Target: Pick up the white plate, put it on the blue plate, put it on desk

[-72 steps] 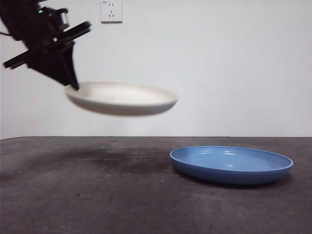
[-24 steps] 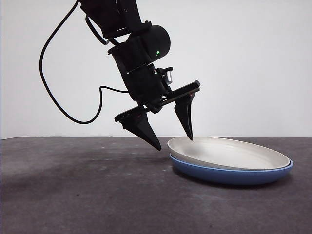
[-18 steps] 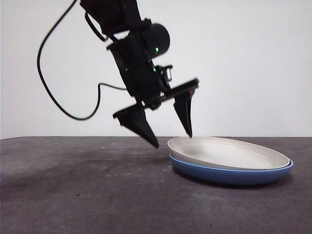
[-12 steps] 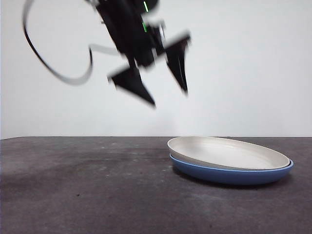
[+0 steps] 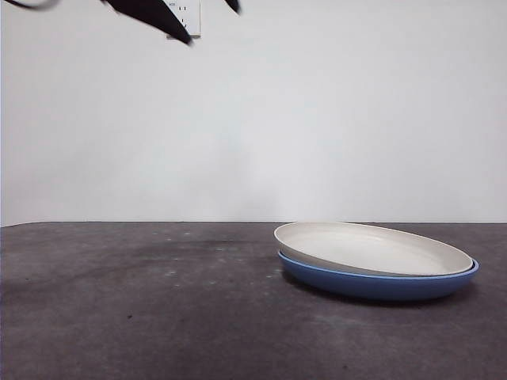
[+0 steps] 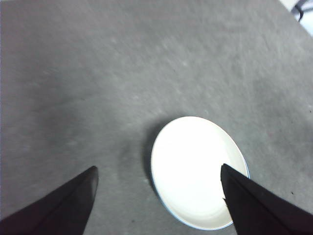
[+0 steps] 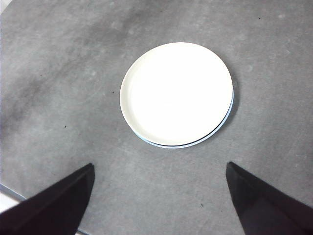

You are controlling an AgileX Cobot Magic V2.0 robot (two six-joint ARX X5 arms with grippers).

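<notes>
A broad, flat, dark grey-brown mottled surface (image 5: 142, 317) fills the lower part of the front view, under a plain white wall (image 5: 356, 111) that carries a white socket plate (image 5: 184, 16) at the top edge.

On the surface, toward four o'clock from the centre of the front view, lies a wide, shallow, glossy blue round plate (image 5: 372, 286). Resting inside it is an equally wide, matte, cream-white round plate (image 5: 372, 247), sitting slightly tilted and offset, so that a thin blue crescent (image 7: 186, 145) of the lower plate shows along one edge in the right wrist view. Neither gripper touches the plates.

The left gripper (image 6: 159, 188) hangs high above the surface with its two black jaws spread wide and nothing between them. Its tips show as dark points at the eleven o'clock corner of the front view. The white plate (image 6: 198, 171) lies below it and off to the right, partly behind one jaw.

The right gripper (image 7: 159, 186) also waits high up, jaws wide apart and empty, with the stacked plates (image 7: 176, 93) well ahead of its tips, at twelve o'clock.

The stacking step looks complete. The right gripper seems the nearer one to the stack, so lifting the plates calls for a move forward and down to the near rim.
</notes>
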